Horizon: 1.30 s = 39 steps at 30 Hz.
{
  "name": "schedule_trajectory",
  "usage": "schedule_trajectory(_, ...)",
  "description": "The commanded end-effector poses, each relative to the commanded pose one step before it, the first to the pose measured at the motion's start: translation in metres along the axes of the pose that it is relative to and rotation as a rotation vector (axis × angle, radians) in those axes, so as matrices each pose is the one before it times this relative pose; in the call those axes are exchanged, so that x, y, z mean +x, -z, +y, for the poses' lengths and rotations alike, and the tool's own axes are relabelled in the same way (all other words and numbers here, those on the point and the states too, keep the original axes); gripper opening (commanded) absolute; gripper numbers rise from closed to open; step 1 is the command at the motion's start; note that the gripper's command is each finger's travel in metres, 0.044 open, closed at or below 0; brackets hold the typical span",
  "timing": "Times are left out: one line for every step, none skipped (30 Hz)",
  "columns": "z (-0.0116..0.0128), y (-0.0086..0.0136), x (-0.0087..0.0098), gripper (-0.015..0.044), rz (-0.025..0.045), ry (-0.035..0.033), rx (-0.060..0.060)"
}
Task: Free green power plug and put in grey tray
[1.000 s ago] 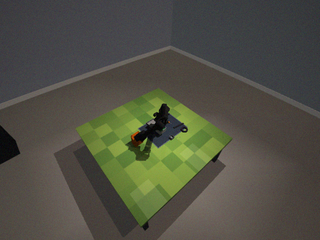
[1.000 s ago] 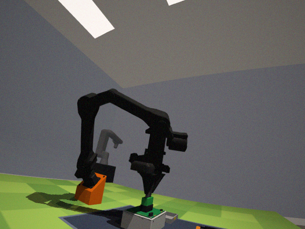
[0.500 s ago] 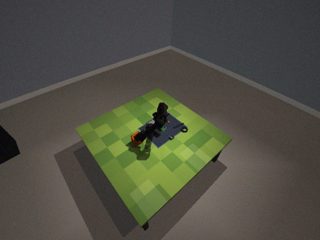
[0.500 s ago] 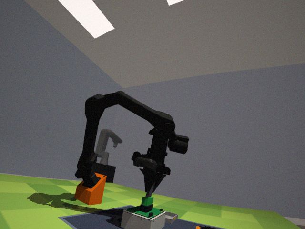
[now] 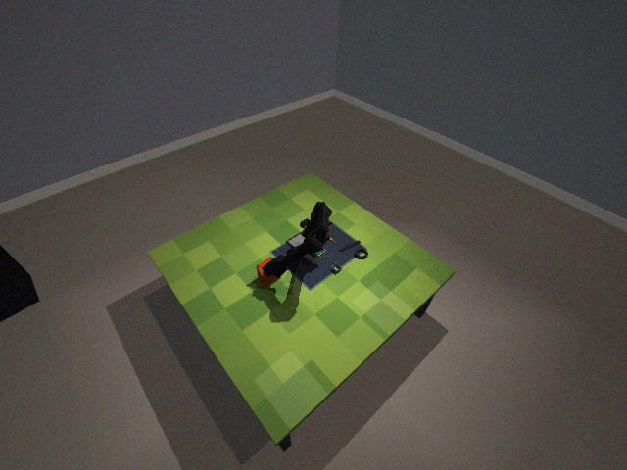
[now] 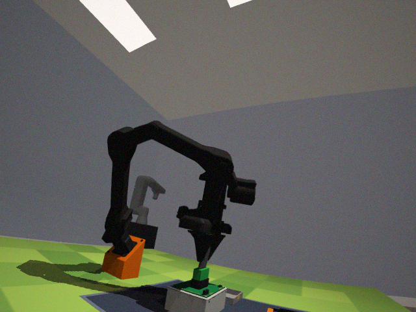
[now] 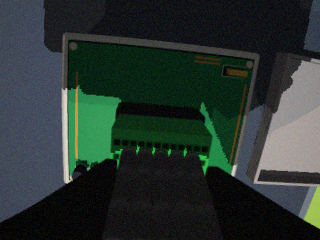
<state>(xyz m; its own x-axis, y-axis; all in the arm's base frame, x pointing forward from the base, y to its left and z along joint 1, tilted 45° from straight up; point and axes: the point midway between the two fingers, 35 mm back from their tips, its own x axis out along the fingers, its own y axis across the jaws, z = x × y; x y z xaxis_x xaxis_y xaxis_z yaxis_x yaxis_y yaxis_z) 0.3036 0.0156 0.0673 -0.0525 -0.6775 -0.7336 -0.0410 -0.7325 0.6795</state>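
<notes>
Top view, arm: black arm (image 5: 318,222) (image 6: 181,141) reaches from its orange base (image 5: 264,276) (image 6: 132,265) over the dark blue mat (image 5: 316,278) (image 6: 110,298) (image 7: 30,125).
Top view, table: green checkered table (image 5: 334,349) (image 6: 302,288) (image 7: 314,217) carries mat and base; the arm's shadow falls on it beside the base.
Top view, loose items: black ring (image 5: 361,247) at the mat's edge; dark bar (image 5: 349,246) near it; small grey piece (image 5: 335,268) on the mat, its kind too small to tell.
Top view, fingers: too small and dark to tell.
Exterior view, gripper: gripper (image 6: 203,263) (image 7: 162,174) points down, slightly tilted, its tips at the top of the green power plug (image 6: 201,274) (image 7: 161,134).
Exterior view, plug: in the black socket (image 6: 199,283) (image 7: 160,110) on the circuit board (image 6: 191,289) (image 7: 95,120); how deeply seated, cannot tell.
Exterior view, board support: pale grey box (image 6: 196,302) beneath the board.
Exterior view, tray: grey tray (image 6: 234,296) (image 7: 292,135) behind the box, the plug outside it.
Wrist view, fingers: clamped on the plug; the contact faces are largely hidden behind the dark ribbed bundle (image 7: 161,195) at the plug's near side.
Wrist view, plug: row of small dark openings along its near edge; black socket along its far side.
Wrist view, tray: to the right of the board, apart from it.
</notes>
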Motion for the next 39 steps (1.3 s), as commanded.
schedule_trajectory(-0.01072,0.00034,-0.01555,0.0,0.03525,-0.09413,-0.0097)
schedule_trajectory(-0.002,-0.00003,-0.00109,0.0,-0.00008,-0.02419,0.0001)
schedule_trajectory(-0.00168,-0.00003,0.00002,0.0,-0.00019,-0.01964,0.0)
schedule_trajectory(-0.00122,-0.00002,0.00001,0.0,-0.00013,-0.01427,0.0)
schedule_trajectory(-0.00062,-0.00001,-0.00065,0.0,-0.0001,-0.00822,0.0)
schedule_trajectory(-0.00016,0.0,0.0,0.0,-0.00006,-0.00184,0.0)
schedule_trajectory(0.00039,0.00001,0.0,0.0,0.00001,0.00462,0.0)
schedule_trajectory(0.00093,0.00002,0.0,0.0,0.00006,0.01088,0.0)
schedule_trajectory(0.00142,0.00003,0.0,0.0,0.00011,0.01668,0.0)
schedule_trajectory(0.00185,0.00003,0.00001,0.0,0.00013,0.02174,-0.0001)
schedule_trajectory(0.00221,0.00003,0.00002,0.0,0.00013,0.0258,-0.0001)
schedule_trajectory(0.00248,-0.00001,0.00011,0.0,-0.00059,0.02866,0.0)
schedule_trajectory(0.00258,0.00003,0.00004,0.0,-0.00004,0.0301,0.0)
schedule_trajectory(0.00256,0.00005,-0.00149,0.0,0.00063,0.03011,-0.0002)
schedule_trajectory(0.00247,-0.00001,0.00011,0.0,-0.0007,0.02857,0.0001)
schedule_trajectory(0.00213,0.00004,-0.00103,0.0,0.00047,0.02569,-0.0001)
schedule_trajectory(0.00186,0.00001,0.00003,0.0,-0.00012,0.02157,0.0)
schedule_trajectory(0.00134,0.0,-0.00073,0.0,-0.0002,0.01654,0.0)
schedule_trajectory(0.00092,0.0,0.00002,0.0,-0.00011,0.01068,0.0)
schedule_trajectory(0.00038,0.0,0.00001,0.0,-0.00008,0.00441,0.0)
schedule_trajectory(-0.00022,0.0,-0.00032,0.0,-0.00002,-0.00205,0.0)
schedule_trajectory(-0.00073,0.0,0.0,0.0,0.00006,-0.00844,0.0)
schedule_trajectory(-0.00124,-0.00001,0.0,0.0,0.00012,-0.01446,0.0)
schedule_trajectory(-0.00171,-0.00001,0.00001,0.0,0.00016,-0.01984,0.0)
schedule_trajectory(-0.00209,-0.00001,0.00001,0.0,0.00018,-0.02433,0.0)
schedule_trajectory(-0.00238,-0.00001,0.00002,0.0,0.00016,-0.02768,0.0)
schedule_trajectory(-0.00255,-0.00002,0.00003,0.0,0.00012,-0.02969,0.0)
schedule_trajectory(-0.0026,-0.00002,0.00003,0.0,0.00006,-0.03026,0.0)
schedule_trajectory(-0.00252,-0.00003,0.00004,0.0,-0.00001,-0.02933,0.0)
schedule_trajectory(-0.00231,-0.00003,0.00003,0.0,-0.00008,-0.02698,0.0)
schedule_trajectory(-0.00193,-0.00003,-0.00097,0.0,-0.0001,-0.02334,0.0001)
schedule_trajectory(-0.00159,-0.00003,0.00002,0.0,-0.00018,-0.0186,0.0)
schedule_trajectory(-0.00111,-0.00002,0.00001,0.0,-0.00013,-0.01306,0.0)
schedule_trajectory(-0.00052,-0.00001,-0.00055,0.0,-0.00009,-0.00693,0.0)
schedule_trajectory(0.0,0.0,0.0,0.0,0.0,0.0,0.0)
schedule_trajectory(0.00046,0.00001,-0.00001,0.0,-0.00003,0.00543,0.0)
schedule_trajectory(0.00103,0.00002,0.0,0.0,0.00008,0.01213,0.0)
schedule_trajectory(0.00151,0.00003,0.0,0.0,0.00011,0.0178,0.0)
schedule_trajectory(0.00193,0.00003,0.00001,0.0,0.00013,0.02267,-0.0001)
